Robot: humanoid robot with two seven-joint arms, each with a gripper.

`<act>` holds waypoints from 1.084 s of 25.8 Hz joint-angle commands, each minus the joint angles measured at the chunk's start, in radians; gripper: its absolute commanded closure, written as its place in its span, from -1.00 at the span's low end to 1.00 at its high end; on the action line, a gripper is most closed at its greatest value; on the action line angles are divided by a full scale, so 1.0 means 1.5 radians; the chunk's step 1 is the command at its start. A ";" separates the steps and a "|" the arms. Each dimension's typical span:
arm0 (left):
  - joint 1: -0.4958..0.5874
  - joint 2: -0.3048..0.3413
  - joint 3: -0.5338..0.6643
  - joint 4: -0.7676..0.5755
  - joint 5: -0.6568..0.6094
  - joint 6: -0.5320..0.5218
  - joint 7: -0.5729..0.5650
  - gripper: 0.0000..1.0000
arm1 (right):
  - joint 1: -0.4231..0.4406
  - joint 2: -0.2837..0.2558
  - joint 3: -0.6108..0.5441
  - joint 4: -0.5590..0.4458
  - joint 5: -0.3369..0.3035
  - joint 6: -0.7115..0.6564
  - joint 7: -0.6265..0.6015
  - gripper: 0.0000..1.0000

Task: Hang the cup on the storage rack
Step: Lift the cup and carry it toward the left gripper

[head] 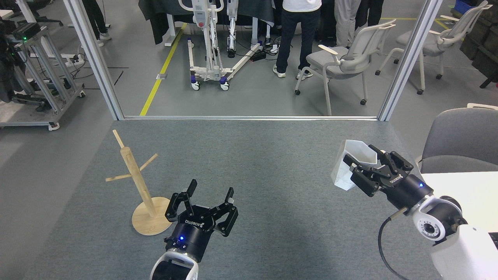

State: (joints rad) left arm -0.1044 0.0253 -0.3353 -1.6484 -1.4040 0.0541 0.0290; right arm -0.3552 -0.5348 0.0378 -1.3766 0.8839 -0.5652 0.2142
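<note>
Gripping the cup (352, 167) aloft, right hand (363, 169) clamped around it, tilted, far right of the rack (134, 175). Left hand (210, 200) spread wide, empty, just beside the rack's base, above the surface (253, 163). Long leftward carry ahead, probably.

Robotics lab or test hall, not a home. Grey felt-covered table (249, 163) is sitting inside a bay framed by slanted aluminium posts (93, 58). Grey concrete floor is carrying a yellow painted lane line (161, 70). White wheeled lift-style gantry stand (212, 42) is standing in the aisle, black cables and a power strip (258, 54) lying beside it. Aluminium-profile equipment cart (39, 74) is parked at left. Several people (297, 35) are standing at the back, only legs showing. Grey mesh office chairs on castors (346, 62) are scattered at right; white desk with black computer mouse (447, 206) is showing at the right edge.
</note>
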 commanded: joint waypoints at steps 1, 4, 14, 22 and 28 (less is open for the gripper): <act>0.001 0.002 -0.002 0.004 0.002 -0.053 -0.005 -1.00 | 0.011 0.007 0.043 -0.093 0.000 0.091 0.008 0.93; 0.001 0.000 -0.009 0.008 0.004 -0.097 -0.009 -1.00 | -0.005 0.007 0.109 -0.139 -0.001 0.203 0.039 0.93; 0.005 -0.103 -0.107 0.044 0.000 0.016 -0.009 -0.98 | -0.070 0.006 0.274 -0.170 0.002 0.414 0.041 0.95; -0.022 -0.107 -0.145 0.068 -0.006 0.148 -0.048 -0.95 | -0.134 0.010 0.404 -0.169 0.011 0.598 0.046 0.95; -0.068 -0.107 -0.172 0.105 -0.005 0.196 -0.049 -0.95 | -0.167 0.025 0.483 -0.167 0.078 0.682 0.059 0.93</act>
State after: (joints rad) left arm -0.1749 -0.1347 -0.5818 -1.5092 -1.4119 0.3251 -0.0436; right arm -0.5850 -0.5041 0.7089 -1.6289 0.9580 0.3988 0.2965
